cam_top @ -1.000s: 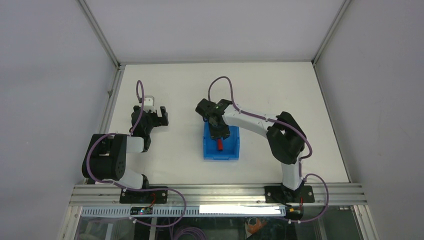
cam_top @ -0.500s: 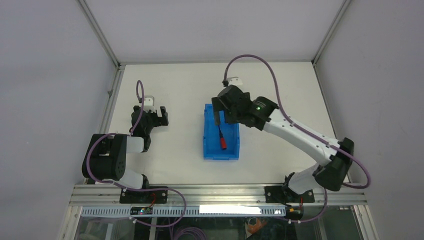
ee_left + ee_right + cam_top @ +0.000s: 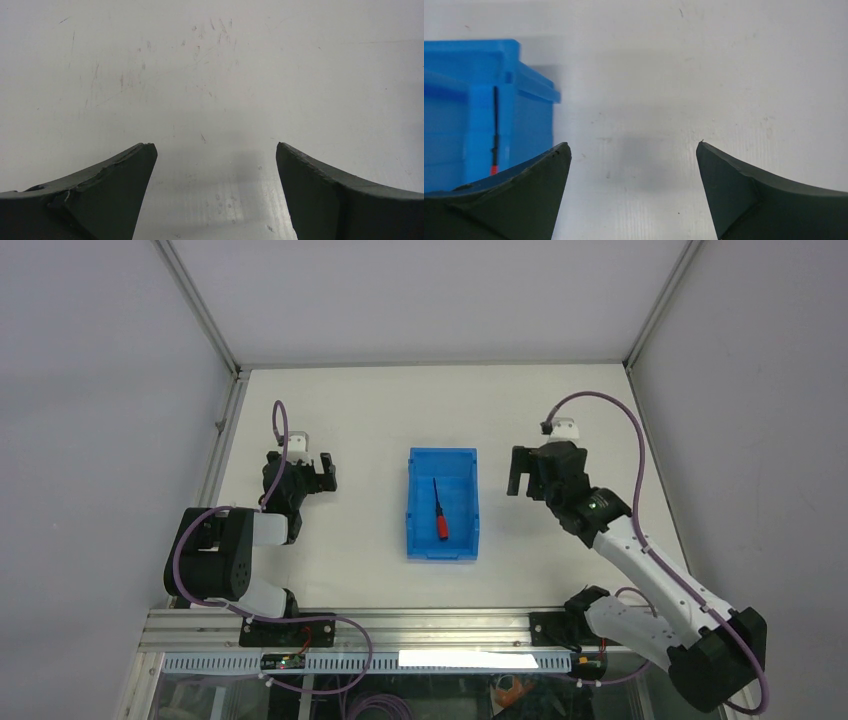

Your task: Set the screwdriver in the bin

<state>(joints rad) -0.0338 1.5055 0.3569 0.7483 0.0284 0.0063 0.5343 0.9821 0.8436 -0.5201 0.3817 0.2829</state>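
The screwdriver (image 3: 439, 512) lies inside the bin (image 3: 460, 468) at the table's (image 3: 380, 410) centre, handle toward 6 o'clock. Right pincer (image 3: 517, 472), at the bin's 3 o'clock, gapes empty. Left pincer (image 3: 328, 472), at 9 o'clock, is likewise spread wide.

A flat white matte tabletop (image 3: 370, 410) sat between plain pale grey walls (image 3: 90, 390), with slim aluminium struts (image 3: 197, 303) rising from its far corners. A ribbed aluminium rail (image 3: 430, 625) edged its near side, above a bright white light strip (image 3: 480, 660). Fine scuffs (image 3: 200, 45) marked the tabletop.

Bright, even light; soft shadows
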